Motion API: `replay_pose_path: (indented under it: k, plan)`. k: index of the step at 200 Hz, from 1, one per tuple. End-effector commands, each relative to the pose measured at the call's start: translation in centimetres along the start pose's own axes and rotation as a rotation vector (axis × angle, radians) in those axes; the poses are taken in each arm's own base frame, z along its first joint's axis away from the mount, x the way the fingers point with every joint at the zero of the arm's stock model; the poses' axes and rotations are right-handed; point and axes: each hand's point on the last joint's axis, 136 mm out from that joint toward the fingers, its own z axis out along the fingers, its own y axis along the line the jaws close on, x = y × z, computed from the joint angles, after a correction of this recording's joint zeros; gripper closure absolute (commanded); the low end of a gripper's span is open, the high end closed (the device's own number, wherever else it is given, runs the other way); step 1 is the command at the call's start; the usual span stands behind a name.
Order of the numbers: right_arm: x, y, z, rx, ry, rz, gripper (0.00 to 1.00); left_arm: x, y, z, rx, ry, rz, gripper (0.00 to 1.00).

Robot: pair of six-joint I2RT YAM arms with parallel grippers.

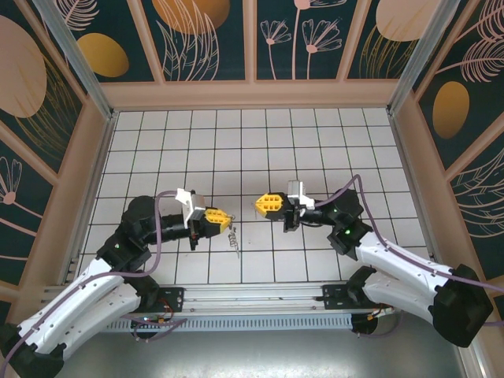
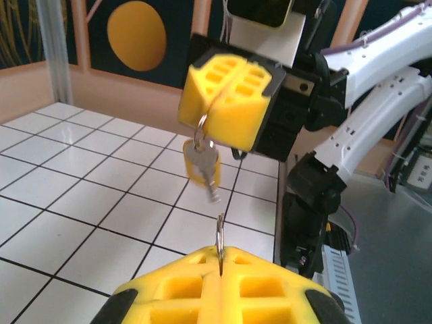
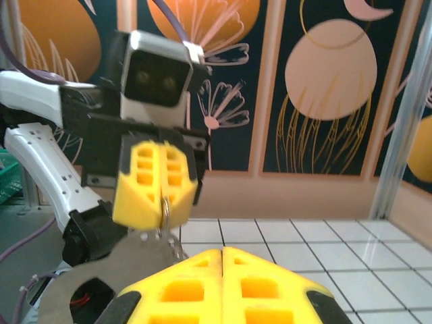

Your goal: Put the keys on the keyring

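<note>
My left gripper (image 1: 225,215) is shut on a thin metal ring (image 2: 219,233) that stands edge-on out of its tips (image 2: 221,251). From that ring the pale grey keyring (image 3: 101,270) hangs, a small dangling shape (image 1: 234,237) in the top view. My right gripper (image 1: 261,205) faces it about one tile away and is shut (image 3: 223,251). A silvery key with a yellow head (image 2: 202,167) hangs from its tips (image 2: 202,120) by a small wire loop. In the right wrist view the left gripper (image 3: 162,202) sits straight ahead, slightly left.
Both arms hover over the white tiled floor (image 1: 252,142), which is walled by tan boards (image 1: 252,94) and metal posts. The mounting rail (image 1: 260,295) runs along the near edge. Open tiles lie behind both grippers.
</note>
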Motion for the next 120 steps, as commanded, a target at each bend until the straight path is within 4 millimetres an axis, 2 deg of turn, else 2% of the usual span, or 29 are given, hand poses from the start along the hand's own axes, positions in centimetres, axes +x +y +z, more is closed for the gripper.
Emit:
replay_pose_path:
  k: [1, 120]
  plan:
    - [-0.9, 1.1, 0.3, -0.059, -0.03, -0.023, 1.0, -2.3, -1.2, -0.1, 0.059, -0.057, 0.111, 1.0]
    - [0.0, 1.9, 2.6, -0.116, -0.01, 0.033, 1.0, -1.7, -0.7, 0.3, 0.053, -0.031, 0.114, 1.0]
